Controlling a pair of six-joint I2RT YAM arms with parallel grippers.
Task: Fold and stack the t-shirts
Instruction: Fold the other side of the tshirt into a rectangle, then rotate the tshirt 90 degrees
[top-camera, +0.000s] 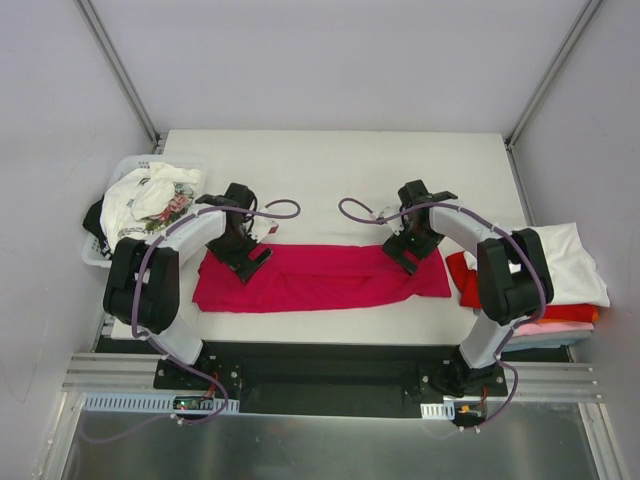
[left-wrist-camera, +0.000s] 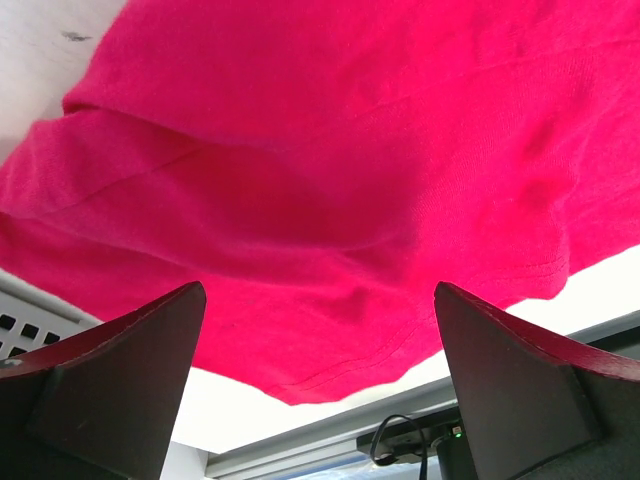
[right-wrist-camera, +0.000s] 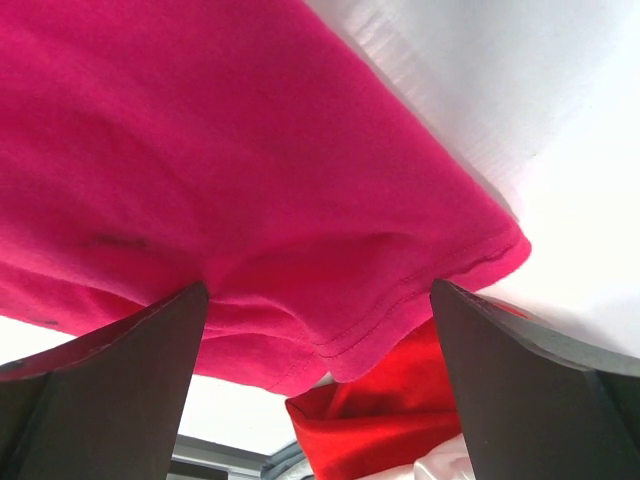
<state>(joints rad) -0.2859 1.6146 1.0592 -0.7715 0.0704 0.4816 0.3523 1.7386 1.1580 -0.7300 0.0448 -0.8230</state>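
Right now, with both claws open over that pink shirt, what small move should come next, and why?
Probably lower both and pinch the cloth. The left gripper and right gripper hang open over the two ends of the shirt, a long flat strip, gripping nothing. It likely needs another fold before joining the pile on the right.

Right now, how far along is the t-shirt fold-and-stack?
Done: a pile of folded shirts, white over red, orange and pink, at far right. In hand: the crimson-magenta t-shirt lies as a long folded band across the middle. The left gripper and right gripper are open at its ends, gripping nothing. Left: finish folding and stack it, then the crumpled printed white shirts in the white plastic basket.
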